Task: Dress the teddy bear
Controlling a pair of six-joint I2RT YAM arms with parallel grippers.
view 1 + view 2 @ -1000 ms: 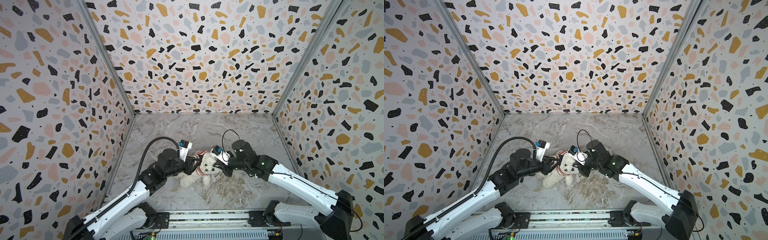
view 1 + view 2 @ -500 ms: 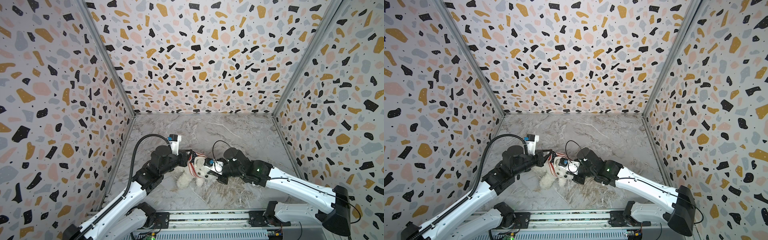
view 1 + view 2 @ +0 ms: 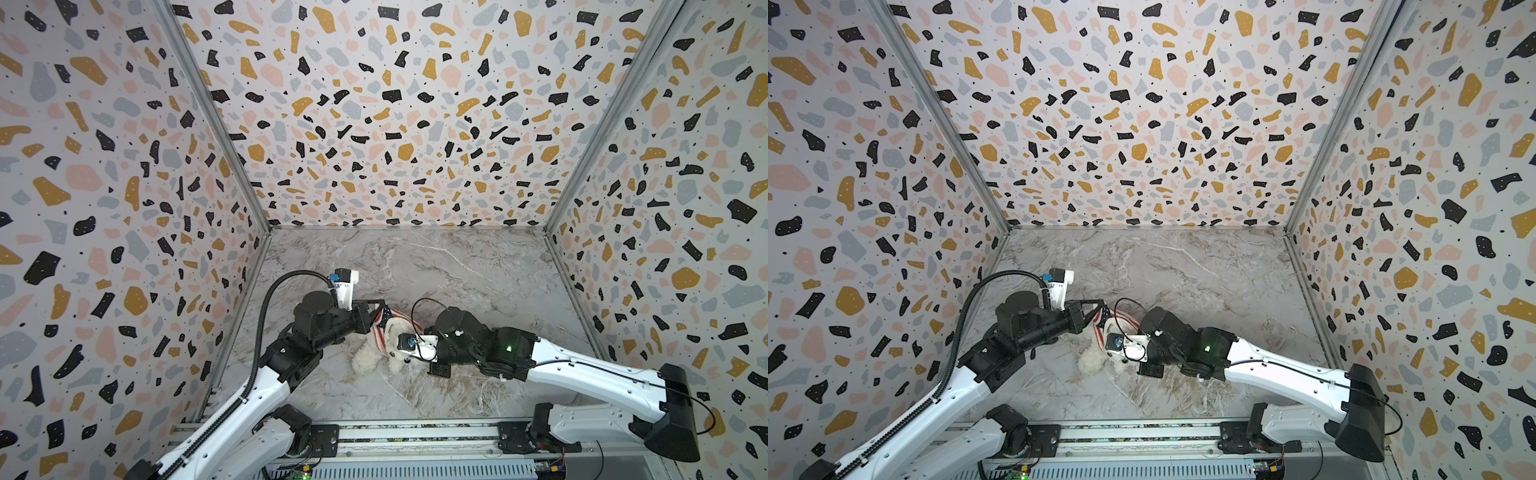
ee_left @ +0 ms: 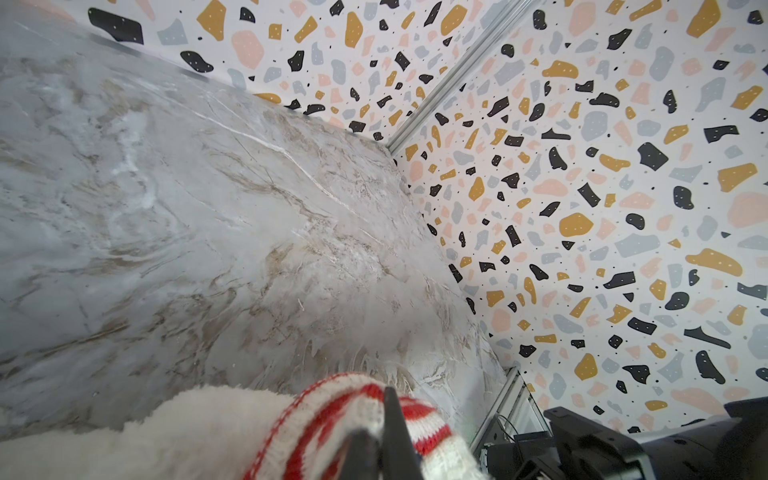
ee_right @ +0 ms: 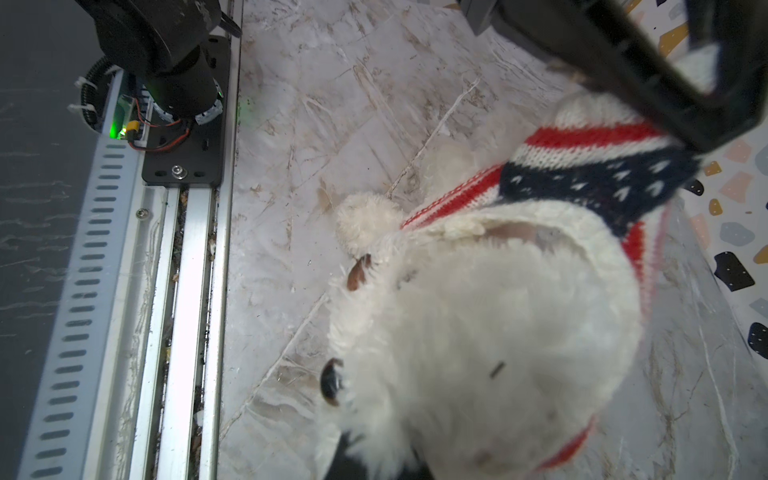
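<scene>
Left wrist view shows left claw (image 4: 380, 419) clenched on sweater (image 4: 328, 411); right claw (image 5: 374, 465) grips teddy bear (image 5: 478, 332).

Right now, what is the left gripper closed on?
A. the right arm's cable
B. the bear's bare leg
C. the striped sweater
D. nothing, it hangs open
C: in the left wrist view the left gripper has its fingers shut on the red-and-white knit of the striped sweater, with the teddy bear showing as white fur beside it.

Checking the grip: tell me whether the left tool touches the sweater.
Touching. The left wrist view shows the left tool shut on the striped sweater, pinching its knit.
</scene>
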